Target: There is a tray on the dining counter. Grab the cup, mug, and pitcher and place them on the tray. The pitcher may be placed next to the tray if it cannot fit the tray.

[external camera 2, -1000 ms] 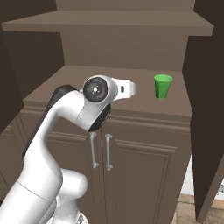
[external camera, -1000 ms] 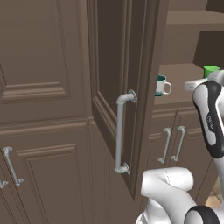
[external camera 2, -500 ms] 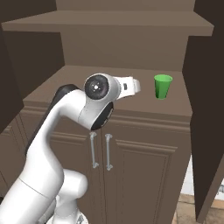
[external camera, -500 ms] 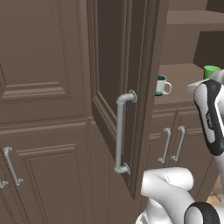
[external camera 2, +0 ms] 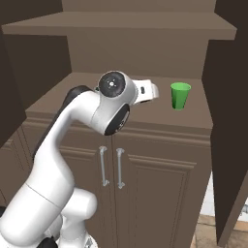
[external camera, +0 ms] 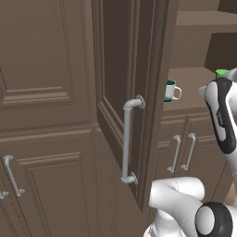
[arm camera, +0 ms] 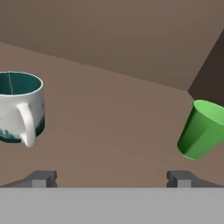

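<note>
From the hand camera I have the tool (arm camera: pixel 111 178) spread wide with nothing between its tips; the two grey fingertips (arm camera: pixel 41 178) sit far apart at the bottom of that view, above bare brown surface. The mug (arm camera: pixel 19 108) stands upright to the left of the gap, teal inside and at its base, white over most of the body, with its white loop handle turned toward the camera. The cup (arm camera: pixel 201 129) is off to the right, bright green, wider at the rim, and appears tilted in this rolled view. The two are well apart, and the tool touches neither.

In the right base view the arm's white wrist reaches forward over the brown tabletop (external camera 2: pixel 193 114) inside an open cabinet nook, and the cup (external camera 2: pixel 180 95) stands upright just beyond and to the right of the hand, near the right side wall. A shelf (external camera 2: pixel 121 26) runs across above it. Below the tabletop are two cabinet doors with pale bar handles (external camera 2: pixel 111 167).

In the left base view an open cabinet door (external camera: pixel 129 102) with a long grey handle (external camera: pixel 127 141) stands in front, and past its edge I see the mug (external camera: pixel 171 90) on the same tabletop. A sliver of the cup (external camera: pixel 221 72) shows green just behind the arm's forearm at the right edge.
</note>
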